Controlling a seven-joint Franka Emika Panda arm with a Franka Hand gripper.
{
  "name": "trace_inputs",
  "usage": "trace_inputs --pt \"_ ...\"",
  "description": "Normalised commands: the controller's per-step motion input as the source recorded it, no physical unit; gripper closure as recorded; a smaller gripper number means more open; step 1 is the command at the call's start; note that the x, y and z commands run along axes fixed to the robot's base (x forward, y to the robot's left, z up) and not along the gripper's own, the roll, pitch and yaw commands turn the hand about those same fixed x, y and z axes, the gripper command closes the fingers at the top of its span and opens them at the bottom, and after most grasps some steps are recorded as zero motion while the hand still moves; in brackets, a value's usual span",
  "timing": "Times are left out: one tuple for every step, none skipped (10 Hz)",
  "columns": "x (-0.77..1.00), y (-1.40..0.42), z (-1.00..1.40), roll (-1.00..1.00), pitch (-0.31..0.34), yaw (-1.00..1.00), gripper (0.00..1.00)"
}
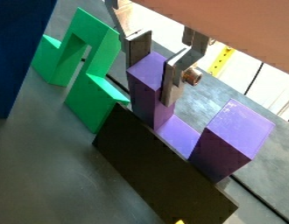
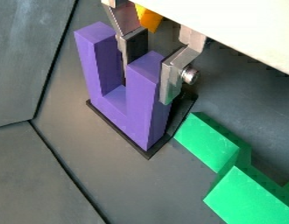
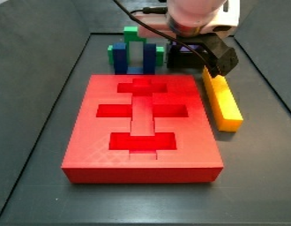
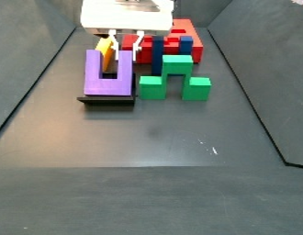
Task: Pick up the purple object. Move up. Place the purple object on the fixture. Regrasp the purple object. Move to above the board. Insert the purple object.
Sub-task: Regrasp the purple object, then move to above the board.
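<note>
- the purple block [image 2: 126, 87] is seen standing prongs-up on the fixture [image 4: 107, 99], directly below the gripper [image 2: 155, 63].
- in a wrist view one prong is straddled by the fingers [image 2: 174, 74]; whether the pads press it or sit just clear cannot be told.
- if the prong is clamped off-centre, the block could be tilted and jammed at the board [image 3: 142, 124].
- the green block [image 4: 175, 77], just beside the fingers, could be knocked.

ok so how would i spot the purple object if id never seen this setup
Start at the big red board; beside it sits a green block, and next to that a low black fixture. The purple object stands on the fixture, the only purple U there, with the gripper straddling one prong.
</note>
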Motion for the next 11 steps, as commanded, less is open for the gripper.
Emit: trace_inputs --pt "0.00 0.00 0.00 0.00 0.000 0.00 1.00" --pt "0.00 0.00 0.00 0.00 0.000 0.00 1.00" --pt "0.00 0.00 0.00 0.00 0.000 0.00 1.00" --pt "0.00 0.00 0.00 0.00 0.000 0.00 1.00" --pt "0.00 0.00 0.00 0.00 0.000 0.00 1.00" --pt "0.00 0.00 0.00 0.00 0.000 0.00 1.00" --pt "0.00 0.00 0.00 0.00 0.000 0.00 1.00" --pt "0.00 0.00 0.00 0.00 0.000 0.00 1.00" --pt "0.00 0.00 1.40 0.00 0.000 0.00 1.00" --pt "0.01 0.02 1.40 -0.08 0.030 0.04 1.00" --pt "-0.01 0.03 1.40 -0.15 0.043 0.02 1.00"
